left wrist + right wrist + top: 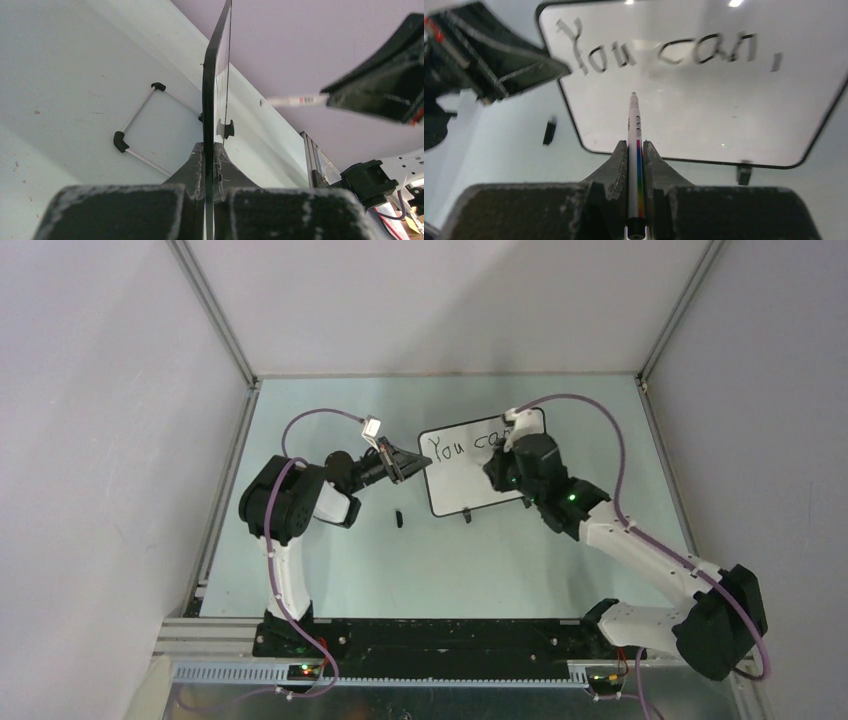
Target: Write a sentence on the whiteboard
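Note:
The whiteboard (470, 488) stands tilted up on the table, with my left gripper (413, 466) shut on its left edge. In the left wrist view the board's black edge (215, 75) runs up from between those fingertips (210, 147). The sentence (664, 50) reads "You can," in black across the board's top (462, 447). My right gripper (636, 146) is shut on a white marker (634, 120) with a rainbow stripe. The marker's tip points at the blank area under the words. Seen from the left wrist, the marker (295, 101) stops a little short of the board's face.
A small black marker cap (398, 517) lies on the table in front of the board's left corner. Two black feet show under the board's lower edge. A white wire stand (145, 125) with black corners lies behind the board. Enclosure walls ring the table.

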Robot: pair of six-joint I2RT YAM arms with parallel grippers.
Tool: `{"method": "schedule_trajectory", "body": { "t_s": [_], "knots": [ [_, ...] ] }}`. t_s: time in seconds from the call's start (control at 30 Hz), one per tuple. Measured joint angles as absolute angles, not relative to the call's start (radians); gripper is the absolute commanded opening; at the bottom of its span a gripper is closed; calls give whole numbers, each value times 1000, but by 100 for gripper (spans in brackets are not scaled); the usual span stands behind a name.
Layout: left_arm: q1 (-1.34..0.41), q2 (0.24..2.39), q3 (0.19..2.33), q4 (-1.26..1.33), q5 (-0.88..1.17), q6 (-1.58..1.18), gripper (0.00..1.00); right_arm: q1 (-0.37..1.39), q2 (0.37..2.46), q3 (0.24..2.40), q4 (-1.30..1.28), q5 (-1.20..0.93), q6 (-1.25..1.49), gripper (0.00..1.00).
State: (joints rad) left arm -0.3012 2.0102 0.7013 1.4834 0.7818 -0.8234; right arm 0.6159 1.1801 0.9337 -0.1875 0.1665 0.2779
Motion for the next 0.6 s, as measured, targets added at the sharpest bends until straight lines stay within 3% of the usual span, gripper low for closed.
{"method": "schedule_trajectory", "body": {
  "t_s": [0.27, 0.6],
  "knots": [
    [-300, 2010, 701, 1483, 782, -824, 0, 853, 1253, 907, -120, 272, 199, 0],
    [-299, 2010, 701, 1483, 785, -830, 0, 960, 1336, 884, -22, 374, 141, 0]
  ]
}}
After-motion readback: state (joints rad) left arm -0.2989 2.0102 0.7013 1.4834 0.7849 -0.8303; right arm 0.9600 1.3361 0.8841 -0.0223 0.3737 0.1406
